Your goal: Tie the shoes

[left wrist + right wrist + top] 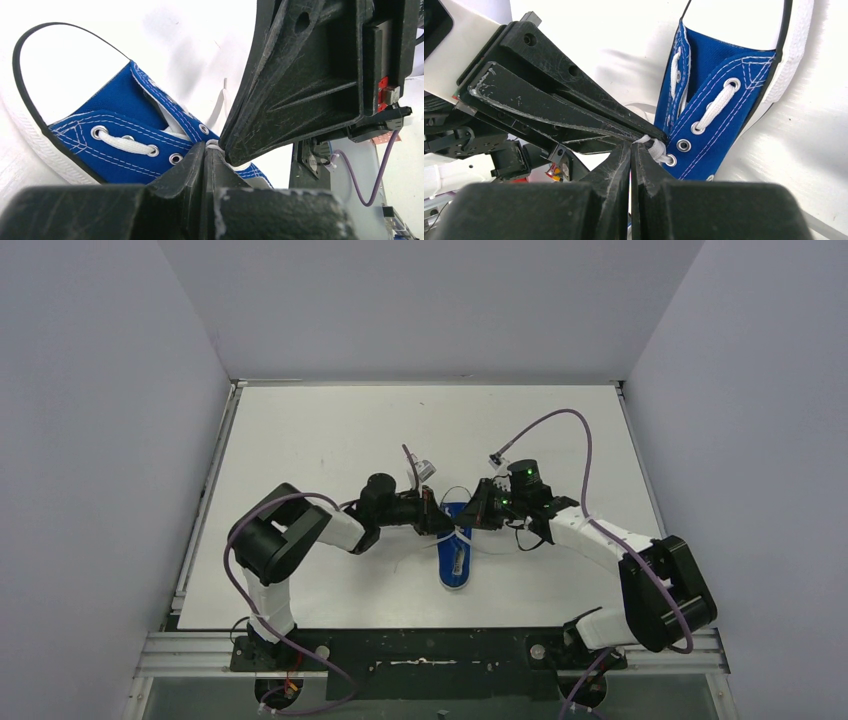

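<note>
l gripper (pixel 443 524), r gripper (pixel 472 521) crowd shoe (pixel 453 566)

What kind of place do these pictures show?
Probably a robotics lab test cell: a white table closed in by grey walls, a left arm and right arm bolted at its near edge, a blue sneaker.

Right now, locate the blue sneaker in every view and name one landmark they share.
Top external: blue sneaker at the table's centre, between the two arms' tips.
Left wrist: sneaker lower left to centre, white toe cap upper left.
Right wrist: sneaker upper right, toe at the top edge.
Shared landmark: the spot by the upper eyelets where the shut left gripper and right gripper meet, beside the white lace.
</note>
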### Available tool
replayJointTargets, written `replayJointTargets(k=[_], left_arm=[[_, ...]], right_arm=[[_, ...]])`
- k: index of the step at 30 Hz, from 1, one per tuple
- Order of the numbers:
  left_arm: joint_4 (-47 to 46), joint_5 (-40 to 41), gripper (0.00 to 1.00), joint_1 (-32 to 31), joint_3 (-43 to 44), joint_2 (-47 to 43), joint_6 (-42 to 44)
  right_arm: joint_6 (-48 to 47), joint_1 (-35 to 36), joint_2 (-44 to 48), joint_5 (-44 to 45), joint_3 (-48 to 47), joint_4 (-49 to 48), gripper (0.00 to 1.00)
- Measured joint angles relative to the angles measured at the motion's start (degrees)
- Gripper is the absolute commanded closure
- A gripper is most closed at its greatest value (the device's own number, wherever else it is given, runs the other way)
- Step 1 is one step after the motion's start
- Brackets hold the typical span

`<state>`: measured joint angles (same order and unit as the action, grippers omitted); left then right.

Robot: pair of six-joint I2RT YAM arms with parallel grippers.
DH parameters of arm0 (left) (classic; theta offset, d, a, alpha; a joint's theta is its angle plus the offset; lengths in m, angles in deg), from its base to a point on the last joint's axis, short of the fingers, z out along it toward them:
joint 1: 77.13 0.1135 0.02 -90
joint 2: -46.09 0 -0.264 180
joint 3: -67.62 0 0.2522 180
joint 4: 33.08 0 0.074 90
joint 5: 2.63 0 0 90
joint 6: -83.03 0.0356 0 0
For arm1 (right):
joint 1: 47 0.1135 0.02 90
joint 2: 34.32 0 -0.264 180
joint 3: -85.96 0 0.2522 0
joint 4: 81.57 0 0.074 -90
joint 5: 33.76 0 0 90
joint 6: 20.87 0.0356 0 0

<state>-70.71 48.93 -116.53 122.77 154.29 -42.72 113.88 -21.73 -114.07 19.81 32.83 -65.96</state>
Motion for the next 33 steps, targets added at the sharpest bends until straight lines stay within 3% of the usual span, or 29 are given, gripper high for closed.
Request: replayJointTargets(k=[7,12,19,24,33], left_arm=[[-1.99,0.46,1.00,-0.07,-0.48,1.16,-0.50],[-2.56,0.28,1.00,-0.35,-0.37,3.23,-1.66],[-6.91,0.24,1.00,-1.14,-0.31,3.82,-2.64],[-8.76,0.31,1.00,-0.90,-0.31,4.35,-3.08],[-9.31,0.26,1.00,-0.87,-0.20,4.96,-3.10]], right_arm=[[0.15,0.59,-1.18,0.42,0.11,-0.66,0.99],[-2.82,1.97,-3.93,1.46,-4.28,7.15,0.68],[-8.74,-0.11,0.44,-2.14,-9.44,21.49,0.59],[-12.83,-5.44,1.62,-3.17,-11.89,27.78,0.60],[-16.98,-7.23,-6.43,-3.56,-15.72,30.03,0.85]])
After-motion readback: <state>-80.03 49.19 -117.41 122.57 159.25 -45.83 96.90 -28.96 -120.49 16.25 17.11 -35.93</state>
